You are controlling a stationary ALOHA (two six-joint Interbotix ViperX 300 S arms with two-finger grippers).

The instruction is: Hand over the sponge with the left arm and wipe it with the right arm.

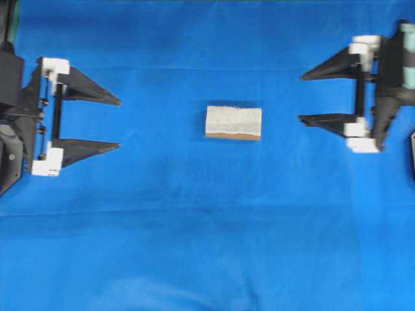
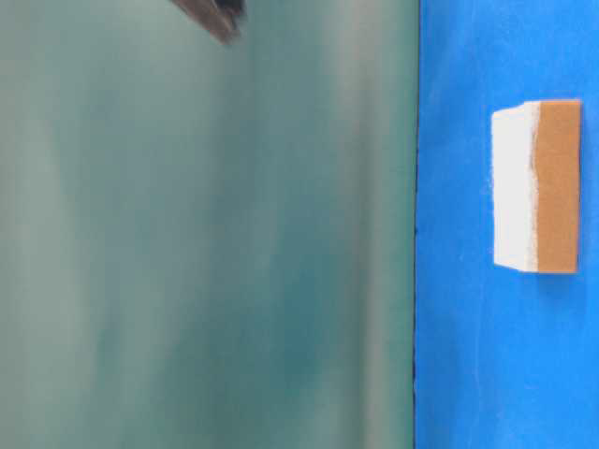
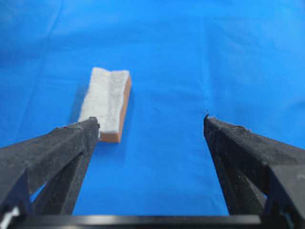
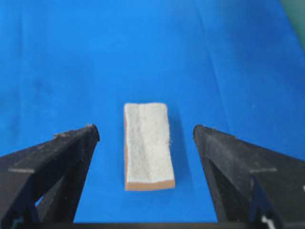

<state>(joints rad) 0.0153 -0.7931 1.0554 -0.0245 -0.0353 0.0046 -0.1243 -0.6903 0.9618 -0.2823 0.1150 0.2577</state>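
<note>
The sponge (image 1: 233, 122) lies flat in the middle of the blue cloth, speckled grey-white layer up and orange-brown layer beneath. It also shows in the table-level view (image 2: 538, 185). My left gripper (image 1: 119, 123), plain black, is open and empty to the left of the sponge, well apart from it. In the left wrist view the sponge (image 3: 107, 100) lies ahead of the left gripper (image 3: 151, 121), nearer its left finger. My right gripper (image 1: 301, 98), with teal patches, is open and empty to the right. In the right wrist view the sponge (image 4: 147, 143) lies centred ahead of the right gripper (image 4: 145, 129).
A blue cloth (image 1: 207, 246) covers the whole table. A blurred green wall (image 2: 206, 243) fills the left of the table-level view, with a dark blurred arm part (image 2: 211, 14) at its top.
</note>
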